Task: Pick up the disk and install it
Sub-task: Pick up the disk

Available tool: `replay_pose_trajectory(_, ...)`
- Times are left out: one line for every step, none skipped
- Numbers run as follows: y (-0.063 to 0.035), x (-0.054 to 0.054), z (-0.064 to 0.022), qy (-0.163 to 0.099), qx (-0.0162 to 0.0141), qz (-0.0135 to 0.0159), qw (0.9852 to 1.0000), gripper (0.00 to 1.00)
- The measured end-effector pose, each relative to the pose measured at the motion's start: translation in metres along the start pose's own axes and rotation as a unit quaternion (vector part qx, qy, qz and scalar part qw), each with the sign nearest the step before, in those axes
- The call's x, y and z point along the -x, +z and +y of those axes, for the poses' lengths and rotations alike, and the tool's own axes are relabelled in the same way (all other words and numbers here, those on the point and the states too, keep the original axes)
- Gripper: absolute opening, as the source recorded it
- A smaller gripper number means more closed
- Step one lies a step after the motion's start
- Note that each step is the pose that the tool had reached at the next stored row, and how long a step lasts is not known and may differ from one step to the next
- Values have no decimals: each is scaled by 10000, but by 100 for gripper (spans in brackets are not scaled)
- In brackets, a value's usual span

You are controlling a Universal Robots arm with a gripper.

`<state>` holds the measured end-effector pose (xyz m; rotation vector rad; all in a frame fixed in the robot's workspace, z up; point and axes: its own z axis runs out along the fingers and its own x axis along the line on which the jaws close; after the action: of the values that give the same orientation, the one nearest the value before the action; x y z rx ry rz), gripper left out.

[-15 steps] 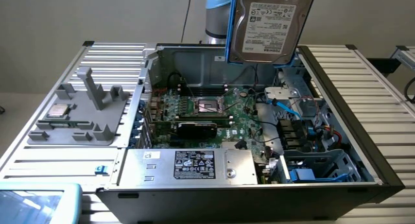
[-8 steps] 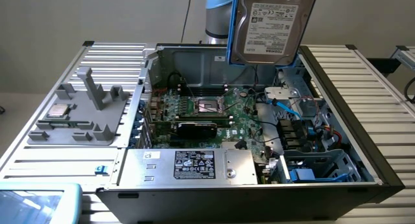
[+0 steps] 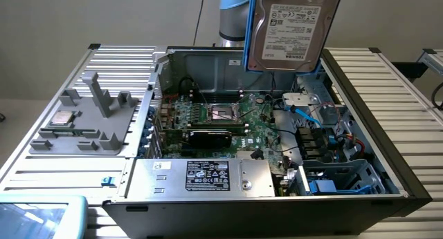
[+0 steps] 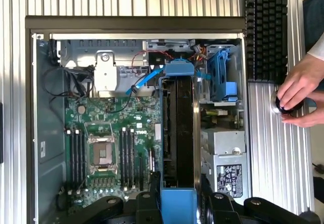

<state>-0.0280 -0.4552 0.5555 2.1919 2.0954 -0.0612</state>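
We read the brand name TOSHIBA in black print low on the white label point(image 3: 292, 27) of the disk point(image 3: 295, 62). The label's other lines are too fine for us. The sticker point(image 3: 207, 175) on the grey box point(image 3: 155, 179) carries print we cannot read. Small white lettering on the circuit board point(image 4: 116, 117) stays unclear.
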Motion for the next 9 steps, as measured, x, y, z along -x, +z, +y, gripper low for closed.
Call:
replay_pose_trajectory(1,8,5,0,1,-17,10000,37)
replay_pose_trajectory(3,17,12,-2,2,-29,10000,37)
replay_pose_trajectory(4,31,22,-2,2,-35,10000,37)
replay_pose_trajectory(8,48,33,-2,3,-35,10000,37)
replay_pose_trajectory(10,66,44,-2,3,-36,10000,37)
replay_pose_trajectory(12,89,57,-2,2,-37,10000,37)
replay_pose_trajectory(16,116,75,-1,2,-37,10000,37)
replay_pose_trajectory(21,145,93,-2,3,-36,10000,37)
replay_pose_trajectory(25,173,110,-2,2,-35,10000,37)
